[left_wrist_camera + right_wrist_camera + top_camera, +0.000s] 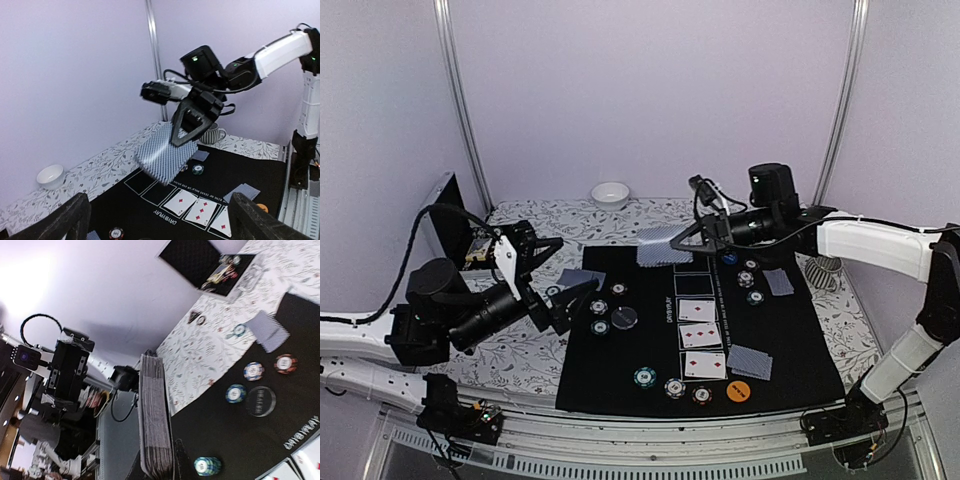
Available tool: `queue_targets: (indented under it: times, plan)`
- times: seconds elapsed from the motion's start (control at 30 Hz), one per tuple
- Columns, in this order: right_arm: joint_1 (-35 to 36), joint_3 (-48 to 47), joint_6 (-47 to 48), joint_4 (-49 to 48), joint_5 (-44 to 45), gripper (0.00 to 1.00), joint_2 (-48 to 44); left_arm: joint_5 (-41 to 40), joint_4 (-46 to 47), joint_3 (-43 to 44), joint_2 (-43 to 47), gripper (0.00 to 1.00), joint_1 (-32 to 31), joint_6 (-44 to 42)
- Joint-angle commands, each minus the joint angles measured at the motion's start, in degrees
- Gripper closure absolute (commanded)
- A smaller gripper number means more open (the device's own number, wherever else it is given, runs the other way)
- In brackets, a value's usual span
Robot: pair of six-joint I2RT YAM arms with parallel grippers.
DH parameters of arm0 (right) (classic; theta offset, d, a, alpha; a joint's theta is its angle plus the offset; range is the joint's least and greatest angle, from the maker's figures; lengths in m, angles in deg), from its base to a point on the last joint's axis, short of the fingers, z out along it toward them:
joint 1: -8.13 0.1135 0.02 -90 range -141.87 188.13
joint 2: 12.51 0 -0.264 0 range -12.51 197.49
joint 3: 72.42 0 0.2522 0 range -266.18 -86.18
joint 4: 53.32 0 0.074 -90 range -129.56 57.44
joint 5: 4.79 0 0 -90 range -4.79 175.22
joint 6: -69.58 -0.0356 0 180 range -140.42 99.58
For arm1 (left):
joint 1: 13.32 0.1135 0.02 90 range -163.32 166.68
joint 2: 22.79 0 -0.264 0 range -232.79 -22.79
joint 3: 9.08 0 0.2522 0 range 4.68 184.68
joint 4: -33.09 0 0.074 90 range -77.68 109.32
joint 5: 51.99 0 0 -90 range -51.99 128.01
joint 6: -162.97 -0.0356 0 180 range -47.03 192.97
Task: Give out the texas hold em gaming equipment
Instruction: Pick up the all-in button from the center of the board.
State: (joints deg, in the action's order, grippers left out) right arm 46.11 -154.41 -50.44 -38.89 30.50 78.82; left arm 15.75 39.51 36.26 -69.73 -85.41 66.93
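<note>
Grey-blue deck (pixel 658 247) hangs over the mat's (pixel 620 385) far edge, pinched in my right end effector (pixel 682 240); my left end effector (pixel 560 282) gapes wide, empty. I'd lower it flat and slowly so no cards slip.

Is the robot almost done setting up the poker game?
Partly. Three face-up cards fill boxes on the black mat, and chips and face-down card pairs are spread around. The right gripper holds the deck; the left gripper is open, empty. Two boxes are bare.
</note>
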Motion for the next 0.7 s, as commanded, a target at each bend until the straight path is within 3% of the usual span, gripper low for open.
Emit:
queue_targets:
  times: [0.0,0.13,0.27,0.47,0.67]
  plan:
    - [-7.1,4.4,3.5,2.7,5.0,0.98,-7.9,-7.8,-20.5,6.1,-0.5,0.02,5.4,15.9]
    - [-11.4,7.5,7.3,4.2,6.4,0.98,-11.6,-5.1,-38.1,13.7,-4.1,0.02,17.8,30.1]
    - [-13.0,8.8,10.0,5.0,5.9,0.98,-12.5,-2.9,-50.9,19.5,-10.4,0.02,31.5,36.7]
    - [-14.6,8.4,13.6,7.6,4.9,0.98,-12.6,2.1,-54.1,20.9,-20.4,0.02,48.3,36.7]
    - [-15.5,8.2,15.5,8.9,4.7,0.98,-13.3,5.8,-50.9,16.9,-27.8,0.02,64.6,40.1]
